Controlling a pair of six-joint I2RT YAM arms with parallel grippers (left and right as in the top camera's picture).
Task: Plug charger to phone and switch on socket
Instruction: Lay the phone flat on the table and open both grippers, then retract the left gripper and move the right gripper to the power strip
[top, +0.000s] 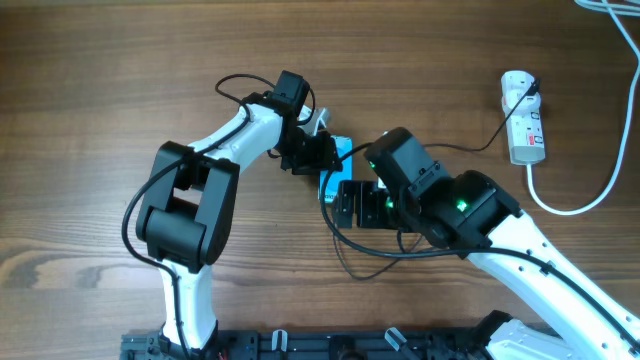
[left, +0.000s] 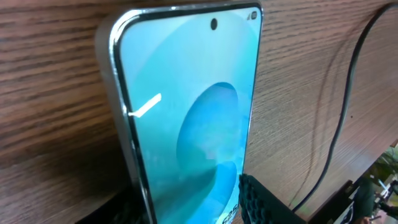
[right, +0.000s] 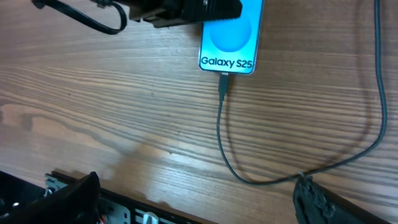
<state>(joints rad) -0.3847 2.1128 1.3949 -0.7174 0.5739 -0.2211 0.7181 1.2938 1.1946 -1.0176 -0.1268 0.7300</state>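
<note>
Overhead: left claw (top: 322, 158) astride phone (top: 343, 150) at mid table (top: 100, 100), one pad (left: 267, 202) hard by its 3 o'clock edge in the left wrist view; gripping or just clear, cannot tell. Right claw (right: 199, 202) spread wide, holding nothing, hanging off the phone's 6 o'clock end. Reads "Galaxy S25" in black at the screen's 6 o'clock end. Charger (right: 219, 130) plugged in right under that text. Socket (top: 525, 125) off at 3 o'clock, well apart, black plug (top: 531, 88) in it.
</note>
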